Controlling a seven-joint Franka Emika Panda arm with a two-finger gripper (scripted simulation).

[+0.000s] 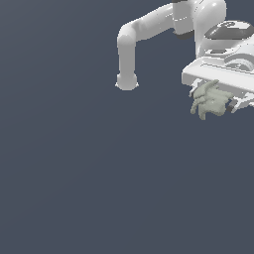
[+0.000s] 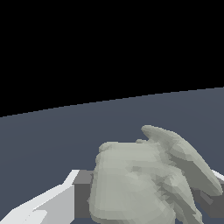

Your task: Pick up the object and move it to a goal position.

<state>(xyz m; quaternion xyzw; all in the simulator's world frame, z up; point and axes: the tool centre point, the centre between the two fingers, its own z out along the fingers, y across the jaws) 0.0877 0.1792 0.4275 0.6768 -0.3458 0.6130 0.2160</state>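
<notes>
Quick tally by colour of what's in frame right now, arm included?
Pale grey-green: 1, the lumpy object held in the claw.
White: 1, the robot arm.
Total: 2.

Exterior view: the whole background is one flat, matte, dark slate-blue floor, uniform in tone from edge to edge, with no seams, markings or texture. No walls, furniture or windows can be made out. Lighting is even and diffuse.

Wrist view: the same slate-blue floor runs out to a slightly tilted, straight horizon line. Above that line there is only a featureless black void.
</notes>
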